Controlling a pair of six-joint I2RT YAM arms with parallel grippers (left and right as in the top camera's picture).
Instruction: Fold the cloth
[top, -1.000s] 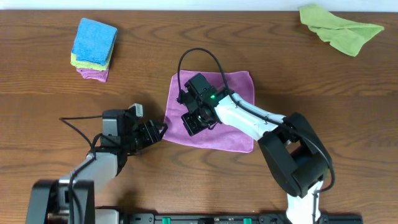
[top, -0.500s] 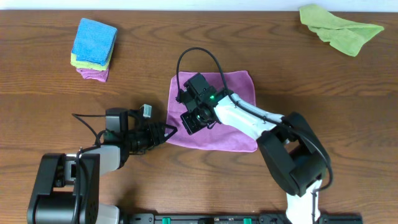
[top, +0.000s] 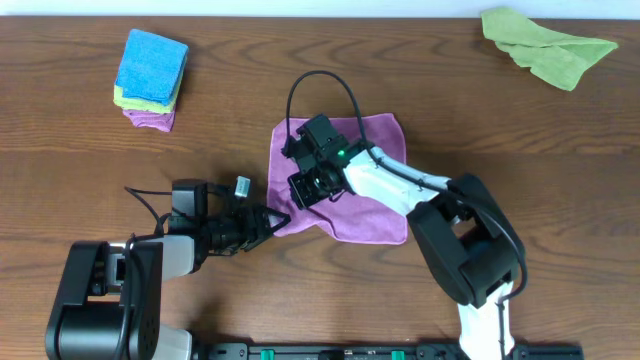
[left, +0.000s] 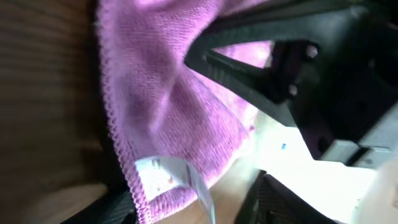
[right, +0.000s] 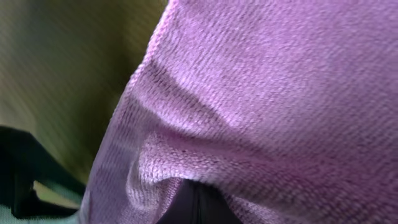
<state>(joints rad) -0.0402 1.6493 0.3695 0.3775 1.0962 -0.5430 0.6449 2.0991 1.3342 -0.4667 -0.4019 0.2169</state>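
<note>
The lilac cloth (top: 375, 170) lies mid-table, its left part bunched. My right gripper (top: 312, 187) is shut on a pinched fold near the cloth's left edge; in the right wrist view the cloth (right: 267, 93) bulges over the closed fingertips (right: 198, 200). My left gripper (top: 274, 220) is low at the cloth's front-left corner. In the left wrist view that corner (left: 161, 93) with its white tag (left: 163, 174) lies between the two parted fingers (left: 186, 208), and bare table shows beside it. The right gripper (left: 298, 68) looms above.
A folded stack of blue, green and purple cloths (top: 152, 78) stands at the back left. A crumpled lime-green cloth (top: 548, 45) lies at the back right. The wooden table (top: 100, 150) stretches all around.
My left gripper has slid right up to the cloth's front-left corner. My right gripper has stayed nearly in place with its pinch.
</note>
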